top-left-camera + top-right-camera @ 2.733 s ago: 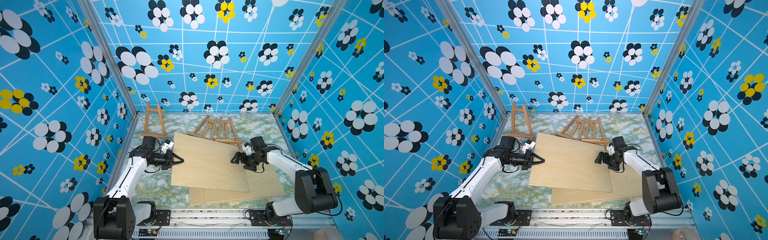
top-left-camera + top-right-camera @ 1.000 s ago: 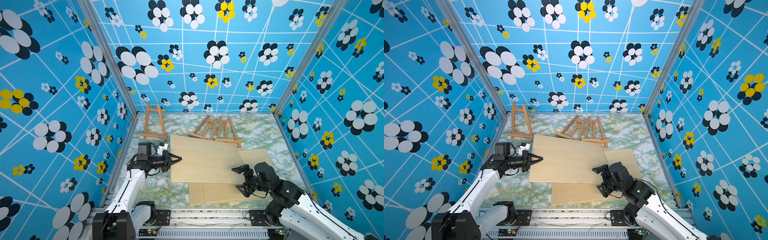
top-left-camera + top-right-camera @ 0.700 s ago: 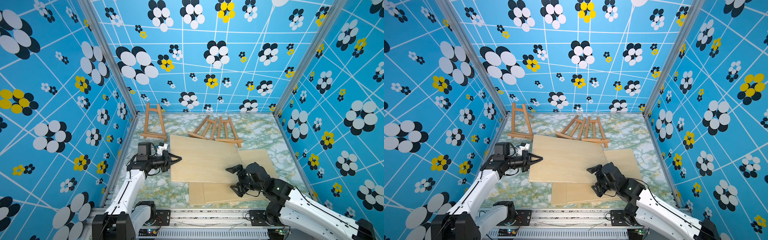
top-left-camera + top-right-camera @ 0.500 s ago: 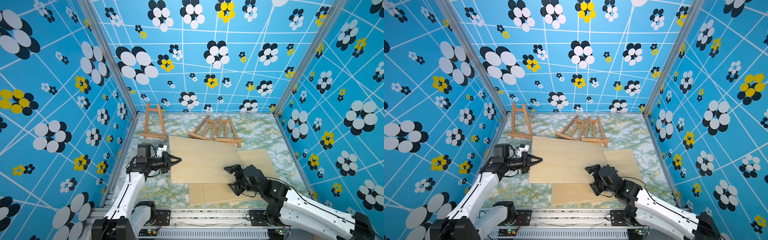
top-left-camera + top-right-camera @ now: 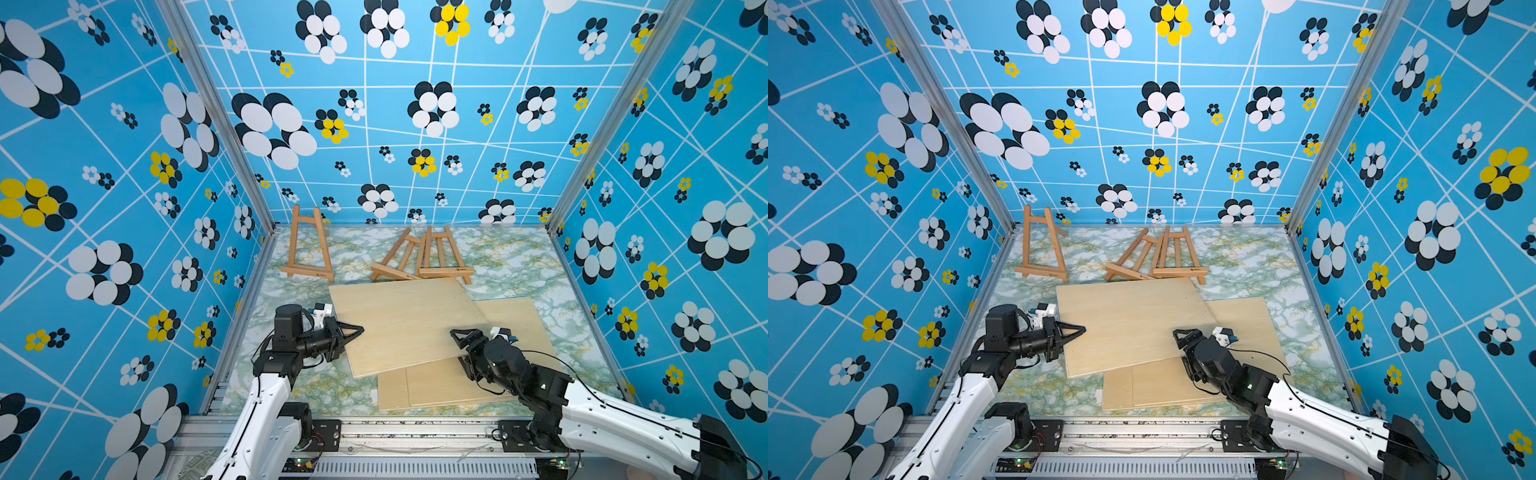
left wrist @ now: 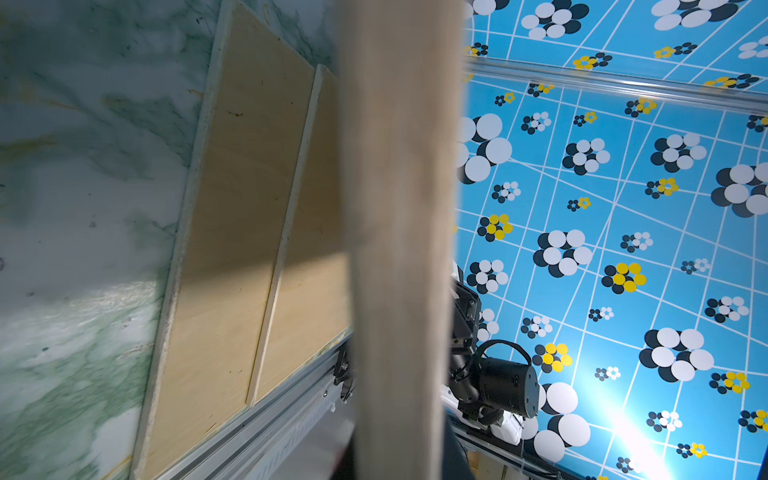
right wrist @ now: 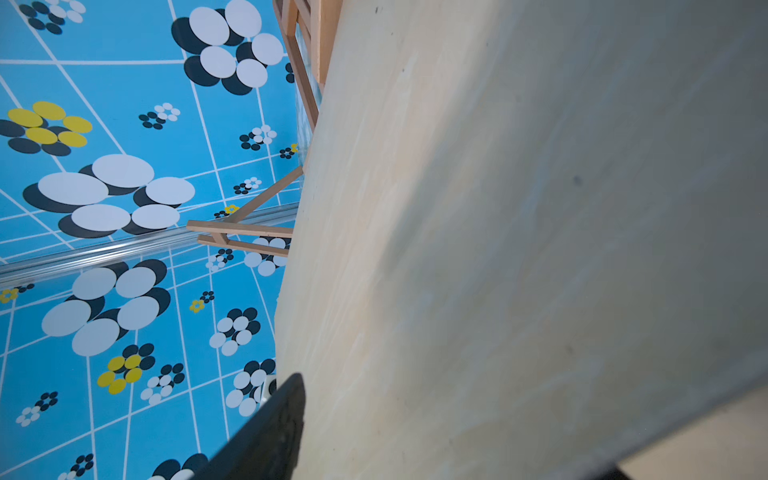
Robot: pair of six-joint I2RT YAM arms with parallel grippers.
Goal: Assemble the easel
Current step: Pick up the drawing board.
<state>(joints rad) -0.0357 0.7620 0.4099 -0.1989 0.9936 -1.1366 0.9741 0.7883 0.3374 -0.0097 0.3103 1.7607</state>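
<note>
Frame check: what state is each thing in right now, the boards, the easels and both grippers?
Lower boards: stacked flat on the table.
Top board: left edge gripped and raised, lying over the lower boards.
Left easel: standing, untouched.
Middle easels: touching, one tilted sideways.
Left gripper: shut on the top board.
Right gripper: at the top board's right edge, grip unclear.

Left hand (image 5: 360,330) tight, right hand (image 5: 457,336) wide.
</note>
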